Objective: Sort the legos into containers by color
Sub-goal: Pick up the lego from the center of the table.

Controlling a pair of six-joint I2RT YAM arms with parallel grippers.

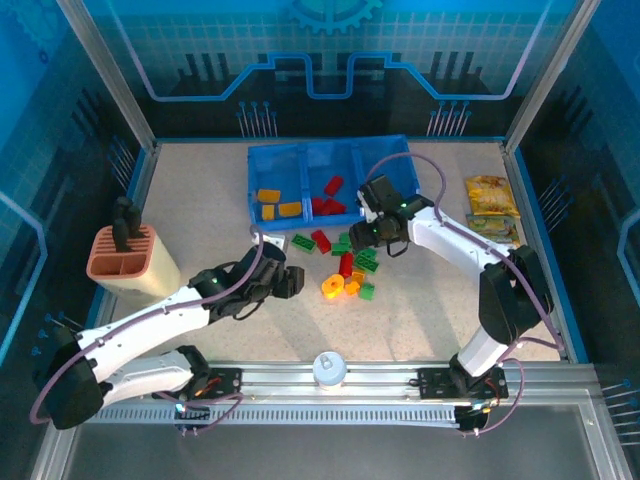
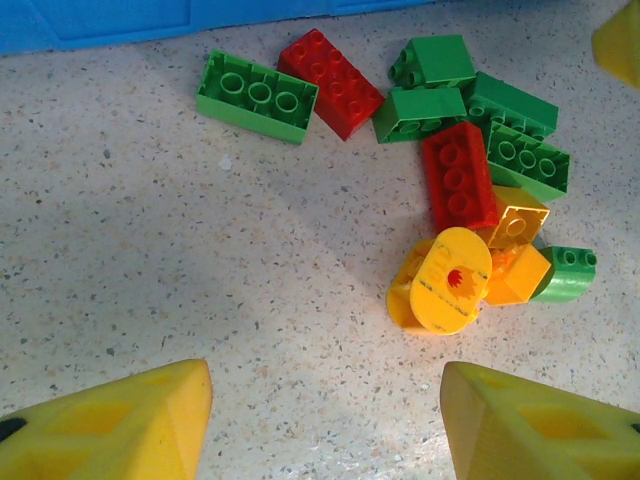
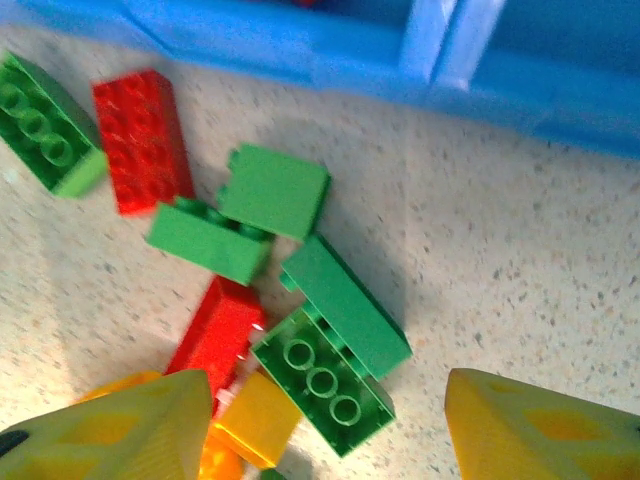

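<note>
Top external: about 6 legos [image 1: 290,209] are placed in the tray [image 1: 300,148], roughly 12 left out; left pincer [image 2: 325,410] and right pincer [image 3: 325,420] are held apart.

Your speckled beige table [image 1: 200,200] carries the blue tray [image 1: 300,152] at its far middle, with loose legos [image 1: 345,265] in red, green and yellow-orange scattered on the bare surface just in front of it. To your left stands a terracotta slotted holder [image 1: 120,262]; to your right, near the edge, lie yellow snack packets [image 1: 492,208].
</note>
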